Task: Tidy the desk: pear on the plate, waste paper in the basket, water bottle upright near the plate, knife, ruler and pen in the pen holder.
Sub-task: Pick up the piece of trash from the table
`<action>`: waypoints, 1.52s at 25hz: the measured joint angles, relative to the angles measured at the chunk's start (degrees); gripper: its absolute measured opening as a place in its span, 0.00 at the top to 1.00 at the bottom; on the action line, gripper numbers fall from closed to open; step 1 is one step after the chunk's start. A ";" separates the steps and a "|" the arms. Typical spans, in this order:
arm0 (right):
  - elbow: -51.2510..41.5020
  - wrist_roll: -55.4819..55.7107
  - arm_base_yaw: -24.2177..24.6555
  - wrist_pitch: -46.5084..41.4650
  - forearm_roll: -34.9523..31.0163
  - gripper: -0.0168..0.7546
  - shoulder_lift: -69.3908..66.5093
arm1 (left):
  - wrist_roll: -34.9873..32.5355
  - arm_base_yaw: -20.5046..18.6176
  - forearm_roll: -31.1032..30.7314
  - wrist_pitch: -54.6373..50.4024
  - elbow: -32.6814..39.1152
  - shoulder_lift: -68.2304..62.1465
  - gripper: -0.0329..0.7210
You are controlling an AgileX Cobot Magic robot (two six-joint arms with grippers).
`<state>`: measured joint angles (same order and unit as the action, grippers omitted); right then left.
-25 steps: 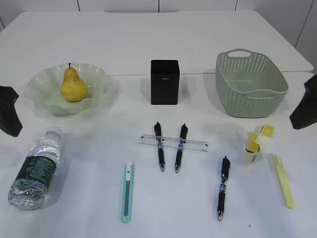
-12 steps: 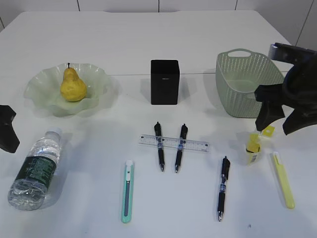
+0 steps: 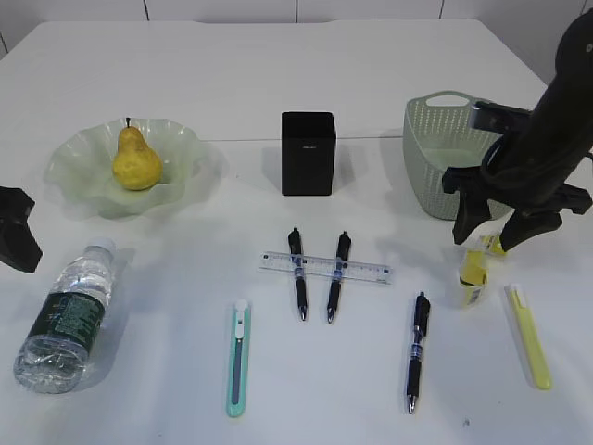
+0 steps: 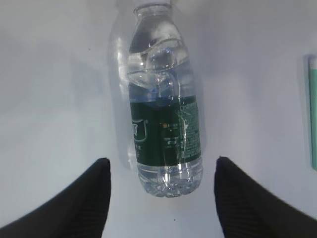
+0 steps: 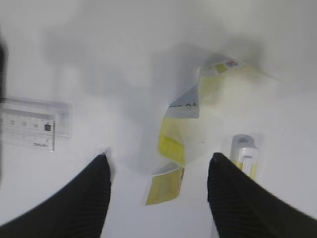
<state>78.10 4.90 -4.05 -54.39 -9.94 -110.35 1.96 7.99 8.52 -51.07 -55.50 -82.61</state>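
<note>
The pear (image 3: 136, 159) already sits on the plate (image 3: 85, 146) (done); the bottle (image 3: 67, 318) lies flat under open left jaws, the ruler (image 3: 324, 267) waits, and the waste paper (image 3: 475, 272) sits under open right jaws.

The white desk (image 3: 371, 83) carries a plate (image 3: 83, 181), pen holder (image 3: 308, 153), basket (image 3: 435, 185), lying water bottle (image 3: 67, 315), ruler (image 3: 366, 270), 3 pens (image 3: 419, 348), waste paper (image 3: 474, 273).

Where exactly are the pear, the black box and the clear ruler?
pear (image 3: 137, 164), exterior view, on its yellow belly.
black box (image 3: 309, 154), exterior view, on its front face.
clear ruler (image 3: 366, 272), exterior view, on its bare right stretch.
</note>
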 joint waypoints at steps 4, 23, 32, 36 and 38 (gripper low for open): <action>0.42 6.02 -2.99 0.34 7.11 0.39 -2.45 | 0.00 0.00 0.00 1.20 0.00 0.00 0.34; 0.54 11.47 -4.01 5.04 8.93 0.44 -6.53 | 0.00 0.00 0.00 2.50 0.00 0.00 0.34; 0.67 11.58 -4.01 5.35 8.93 0.58 -7.96 | 0.00 0.00 0.00 2.74 0.00 0.00 0.34; 0.67 11.69 -4.01 5.35 9.15 0.73 -7.96 | 0.00 0.00 0.00 2.85 0.00 0.00 0.34; 0.67 11.69 -4.01 5.35 9.28 0.82 -7.96 | 0.00 0.00 0.00 2.85 0.00 0.00 0.34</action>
<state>78.77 16.59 -8.07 -49.04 -0.66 -118.31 1.96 7.99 8.52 -48.22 -55.50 -82.61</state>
